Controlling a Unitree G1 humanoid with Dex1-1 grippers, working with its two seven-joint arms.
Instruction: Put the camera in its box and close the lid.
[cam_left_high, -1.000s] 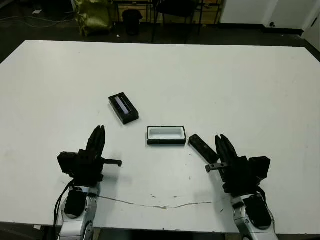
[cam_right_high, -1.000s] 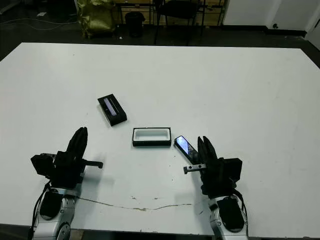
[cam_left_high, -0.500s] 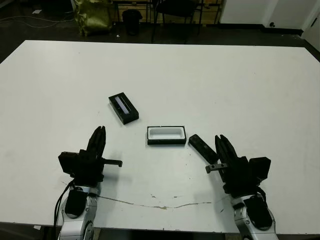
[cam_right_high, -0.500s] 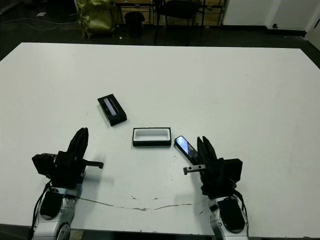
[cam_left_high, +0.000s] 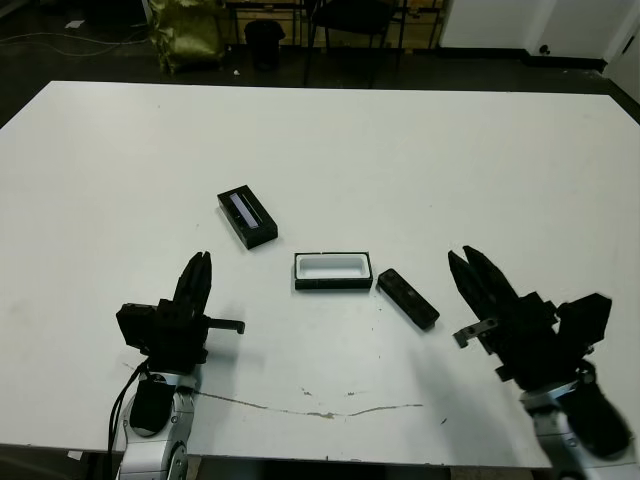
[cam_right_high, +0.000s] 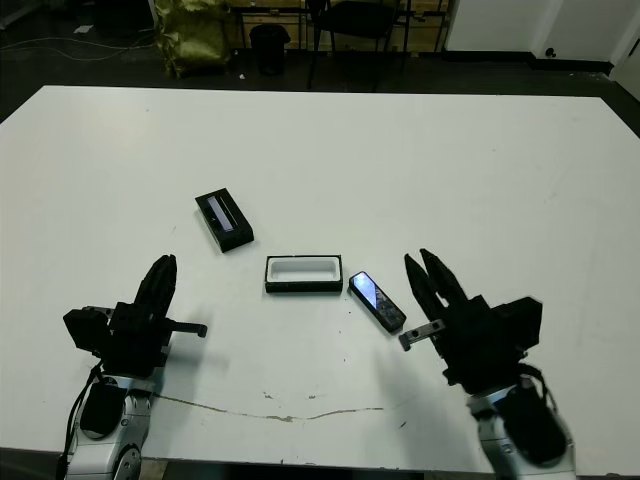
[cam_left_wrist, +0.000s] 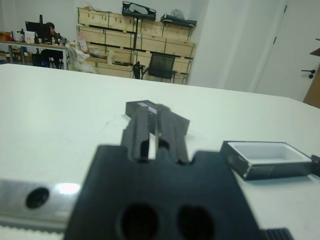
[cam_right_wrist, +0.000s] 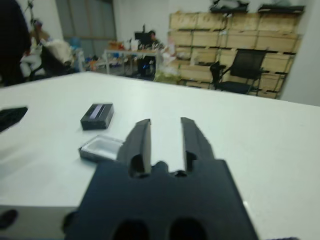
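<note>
The camera (cam_left_high: 407, 298), a slim black bar, lies at an angle on the white table just right of the box (cam_left_high: 333, 270), a white-lined tray. The lid (cam_left_high: 247, 217), with its pale strip facing up, rests farther back to the left. My right gripper (cam_left_high: 461, 256) hovers open to the right of the camera, touching nothing; its fingers (cam_right_wrist: 141, 137) stand apart in the right wrist view, where the camera is hidden. My left gripper (cam_left_high: 203, 260) rests shut near the front left, pointing toward the lid (cam_left_wrist: 142, 105), with the box (cam_left_wrist: 265, 157) off to its side.
A thin cracked line (cam_left_high: 330, 408) runs across the table (cam_left_high: 420, 160) near its front edge. Beyond the far edge are a yellow-green bag (cam_left_high: 190, 35) and chairs on a dark floor. A person (cam_right_wrist: 12, 40) stands beyond the table in the right wrist view.
My right gripper has lifted, swung to the right away from the camera, and opened its fingers. The left gripper, camera, box and lid have not moved.
</note>
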